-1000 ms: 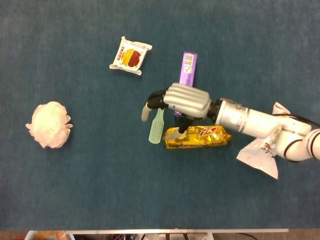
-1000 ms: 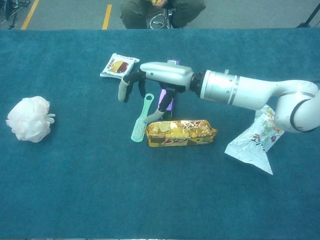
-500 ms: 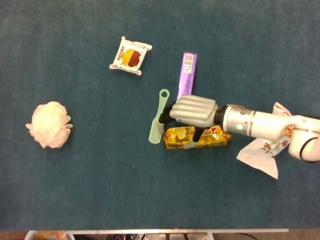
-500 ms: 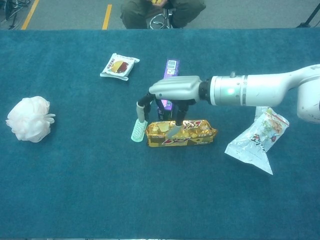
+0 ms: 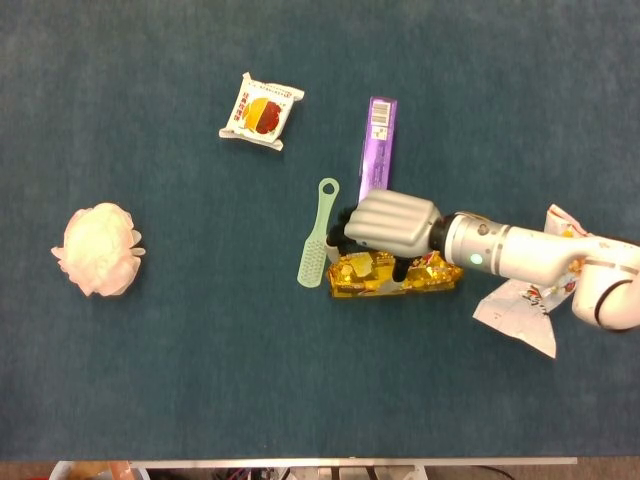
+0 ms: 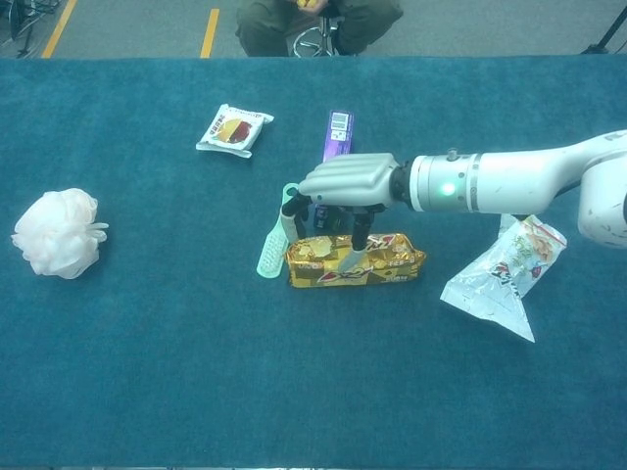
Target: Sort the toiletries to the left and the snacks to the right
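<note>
Right hand (image 6: 348,186), fingers curled down onto the gold snack pack (image 6: 355,260) mid-table, not yet gripping; fingertips beside the green brush (image 6: 275,231) may knock it, or the foil may slip

No wording can be read. The purple box (image 5: 377,145) carries a white barcode label with illegible digits; the gold snack bag (image 5: 395,277) and the small white packet (image 5: 261,111) show printing too blurred to make out.

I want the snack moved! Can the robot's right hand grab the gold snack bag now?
Probably yes. The right hand is right over the gold snack bag, fingers already on it, nothing between them.
</note>
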Controlling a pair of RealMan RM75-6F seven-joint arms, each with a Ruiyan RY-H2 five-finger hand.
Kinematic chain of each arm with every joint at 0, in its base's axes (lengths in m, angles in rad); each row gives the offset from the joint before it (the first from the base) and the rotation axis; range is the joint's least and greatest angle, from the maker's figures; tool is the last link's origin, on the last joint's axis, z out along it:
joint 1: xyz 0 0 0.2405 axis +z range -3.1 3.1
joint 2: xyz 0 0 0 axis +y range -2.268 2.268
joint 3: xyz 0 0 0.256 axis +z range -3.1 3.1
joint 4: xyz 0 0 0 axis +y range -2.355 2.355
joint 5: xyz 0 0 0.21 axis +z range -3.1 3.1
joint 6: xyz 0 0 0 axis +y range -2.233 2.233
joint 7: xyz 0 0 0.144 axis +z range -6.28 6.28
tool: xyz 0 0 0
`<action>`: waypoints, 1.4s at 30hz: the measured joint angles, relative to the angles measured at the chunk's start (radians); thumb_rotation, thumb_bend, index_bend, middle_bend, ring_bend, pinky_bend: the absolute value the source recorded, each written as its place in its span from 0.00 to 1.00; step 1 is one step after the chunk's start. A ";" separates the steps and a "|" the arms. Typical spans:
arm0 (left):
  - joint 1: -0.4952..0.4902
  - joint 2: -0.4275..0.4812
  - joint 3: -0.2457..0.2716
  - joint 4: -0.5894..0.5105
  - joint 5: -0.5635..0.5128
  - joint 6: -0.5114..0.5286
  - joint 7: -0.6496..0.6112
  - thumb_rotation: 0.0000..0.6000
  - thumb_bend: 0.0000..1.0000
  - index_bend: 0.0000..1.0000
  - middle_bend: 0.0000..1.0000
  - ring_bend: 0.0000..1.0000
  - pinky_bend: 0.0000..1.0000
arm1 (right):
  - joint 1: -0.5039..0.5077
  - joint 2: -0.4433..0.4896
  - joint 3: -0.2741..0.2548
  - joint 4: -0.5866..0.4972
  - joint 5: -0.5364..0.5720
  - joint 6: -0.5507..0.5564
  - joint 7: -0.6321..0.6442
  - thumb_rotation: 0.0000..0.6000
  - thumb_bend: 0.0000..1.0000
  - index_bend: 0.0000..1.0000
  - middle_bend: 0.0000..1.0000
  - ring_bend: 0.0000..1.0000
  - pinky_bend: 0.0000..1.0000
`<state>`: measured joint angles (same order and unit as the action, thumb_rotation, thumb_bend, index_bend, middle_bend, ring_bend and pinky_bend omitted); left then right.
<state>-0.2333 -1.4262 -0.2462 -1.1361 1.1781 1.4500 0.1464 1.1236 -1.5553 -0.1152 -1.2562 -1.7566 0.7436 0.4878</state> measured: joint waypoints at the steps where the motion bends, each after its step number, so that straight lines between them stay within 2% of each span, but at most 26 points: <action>1: 0.001 -0.001 0.000 0.002 0.000 -0.001 -0.003 1.00 0.14 0.42 0.34 0.31 0.46 | -0.002 -0.002 0.002 0.002 0.006 -0.002 -0.013 1.00 0.00 0.39 0.39 0.29 0.47; 7: 0.005 -0.007 0.000 0.015 0.001 -0.008 -0.012 1.00 0.14 0.42 0.34 0.31 0.46 | -0.008 -0.006 0.014 -0.005 0.039 -0.020 -0.058 1.00 0.00 0.39 0.39 0.29 0.47; 17: 0.011 -0.018 -0.001 0.033 0.000 -0.019 -0.027 1.00 0.14 0.42 0.34 0.31 0.46 | 0.006 -0.002 -0.002 -0.028 0.039 -0.053 -0.076 1.00 0.00 0.39 0.41 0.30 0.47; 22: 0.015 -0.021 -0.001 0.040 -0.001 -0.022 -0.030 1.00 0.14 0.42 0.34 0.31 0.46 | 0.004 -0.004 -0.002 -0.030 0.044 -0.049 -0.083 1.00 0.01 0.39 0.49 0.40 0.58; 31: 0.017 -0.029 -0.003 0.050 -0.004 -0.033 -0.033 1.00 0.14 0.42 0.34 0.31 0.46 | -0.024 -0.002 0.011 -0.027 0.054 0.015 -0.079 1.00 0.12 0.44 0.62 0.53 0.71; 42: 0.017 -0.031 -0.007 0.048 -0.002 -0.036 -0.027 1.00 0.14 0.42 0.34 0.31 0.46 | -0.049 0.011 0.020 -0.027 0.059 0.064 -0.046 1.00 0.16 0.46 0.64 0.57 0.74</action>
<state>-0.2168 -1.4573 -0.2531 -1.0883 1.1761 1.4143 0.1192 1.0746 -1.5444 -0.0952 -1.2831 -1.6978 0.8079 0.4422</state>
